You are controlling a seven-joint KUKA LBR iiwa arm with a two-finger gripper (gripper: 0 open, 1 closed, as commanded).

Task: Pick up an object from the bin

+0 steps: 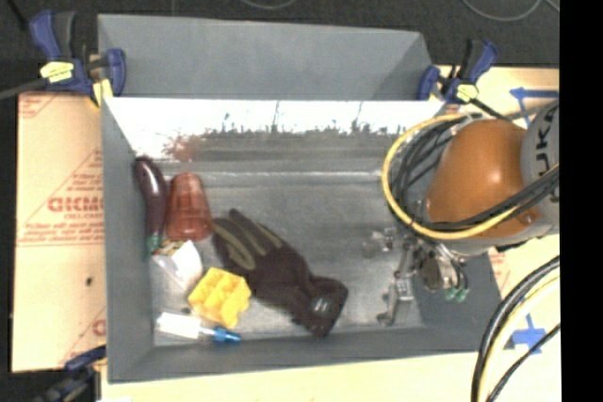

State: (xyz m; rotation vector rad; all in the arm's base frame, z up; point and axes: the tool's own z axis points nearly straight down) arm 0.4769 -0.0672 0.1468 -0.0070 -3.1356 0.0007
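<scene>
STEP: approach, nothing picked yet | GRIPPER: gripper (403, 283) low over bare floor at right of bin (283, 61), released or clenched cannot be told | NEAREST: dark glove (281, 272) mid-floor, apart; yellow block (220, 294) beyond | NEXT: likely needs a leftward move over the glove | ROOM: near and right walls close, floor between open.

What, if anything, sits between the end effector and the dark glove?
Nothing visible. Only bare bin floor separates the end effector from the glove; the yellow block lies on the glove's far side.
</scene>
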